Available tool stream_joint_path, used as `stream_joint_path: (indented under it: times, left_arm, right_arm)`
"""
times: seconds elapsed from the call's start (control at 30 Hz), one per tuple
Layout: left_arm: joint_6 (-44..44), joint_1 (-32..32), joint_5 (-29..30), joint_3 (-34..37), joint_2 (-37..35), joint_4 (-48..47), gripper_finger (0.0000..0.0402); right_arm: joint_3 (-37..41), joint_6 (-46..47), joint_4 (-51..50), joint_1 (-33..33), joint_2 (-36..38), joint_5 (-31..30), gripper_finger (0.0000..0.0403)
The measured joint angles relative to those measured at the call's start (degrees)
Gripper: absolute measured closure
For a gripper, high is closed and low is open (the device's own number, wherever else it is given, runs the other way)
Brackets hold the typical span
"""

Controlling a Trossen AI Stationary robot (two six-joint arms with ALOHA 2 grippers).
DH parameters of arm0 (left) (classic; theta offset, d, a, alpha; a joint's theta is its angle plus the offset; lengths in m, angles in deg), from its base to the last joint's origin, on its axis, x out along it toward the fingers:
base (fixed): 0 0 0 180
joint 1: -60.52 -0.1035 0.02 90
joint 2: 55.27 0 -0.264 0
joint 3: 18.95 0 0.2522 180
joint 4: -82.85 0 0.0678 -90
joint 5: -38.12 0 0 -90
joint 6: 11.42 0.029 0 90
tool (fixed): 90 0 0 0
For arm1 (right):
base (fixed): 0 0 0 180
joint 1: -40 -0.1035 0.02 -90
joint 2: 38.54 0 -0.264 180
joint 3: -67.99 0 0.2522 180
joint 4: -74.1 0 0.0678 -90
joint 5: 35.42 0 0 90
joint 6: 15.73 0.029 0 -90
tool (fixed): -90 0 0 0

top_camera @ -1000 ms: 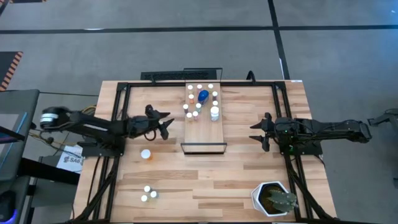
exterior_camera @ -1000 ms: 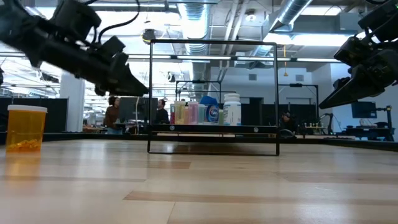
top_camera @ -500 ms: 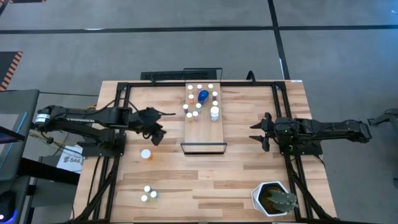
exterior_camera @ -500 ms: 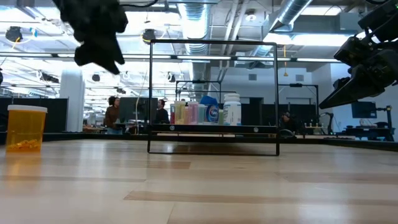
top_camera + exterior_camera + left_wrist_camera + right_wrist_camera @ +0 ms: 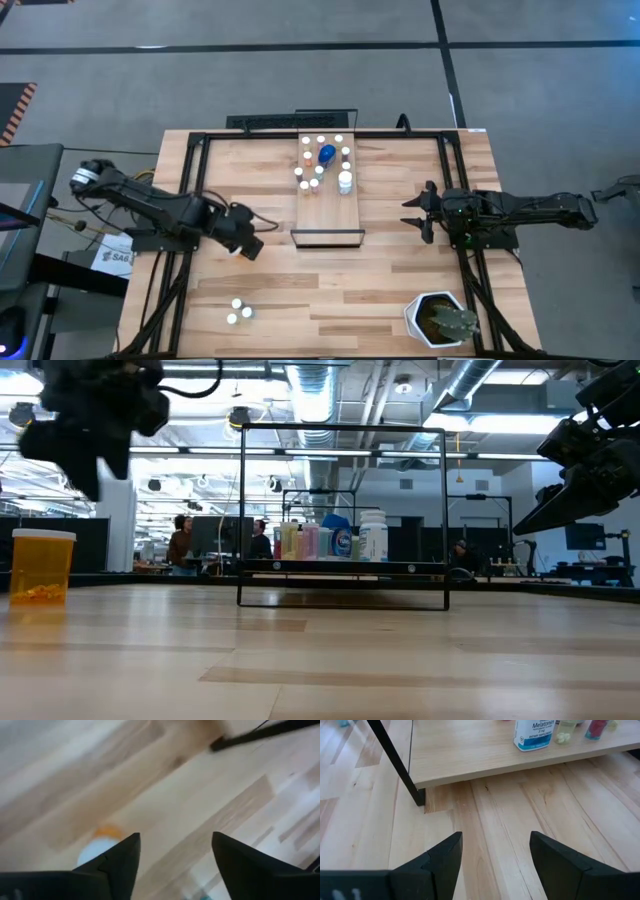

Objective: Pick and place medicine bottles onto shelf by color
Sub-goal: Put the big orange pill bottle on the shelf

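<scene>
While the left gripper [image 5: 247, 246] hangs over the orange bottle [image 5: 97, 845], these relations govern the coming move:
Target position: upright on the table [image 5: 400, 290], beneath and to one side of the spread fingers.
Long axis: vertical, white cap uppermost.
Nearer arm: left.
Right gripper [image 5: 412, 215]: fingers apart, empty, waiting beside the shelf [image 5: 330, 215].

White bottle [image 5: 534, 734] label: "Melatonin"; smaller print below unreadable.
</scene>
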Motion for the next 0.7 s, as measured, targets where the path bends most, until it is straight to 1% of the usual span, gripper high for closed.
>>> stream_joint_path:
  times: [0.17,0.37,0.53,0.7]
  left_arm:
    - [-7.31,3.88,0.22,0.0,0.57,-3.78,0.0133]
    - [-14.71,5.62,1.19,0.0,0.96,-10.91,0.0118]
    - [-15.9,5.93,1.31,0.16,2.04,-12.83,0.0117]
    - [-14.73,5.91,0.41,1.05,4.91,-10.93,0.0117]
  right_arm:
    - [0.0,0.0,0.0,0.0,-0.02,0.01,0.0147]
    - [0.0,0.0,0.0,0.0,-0.02,0.0,0.0147]
    - [0.0,0.0,0.0,0.0,-0.01,0.0,0.0147]
    - [0.0,0.0,-0.01,0.01,0.0,0.0,0.0147]
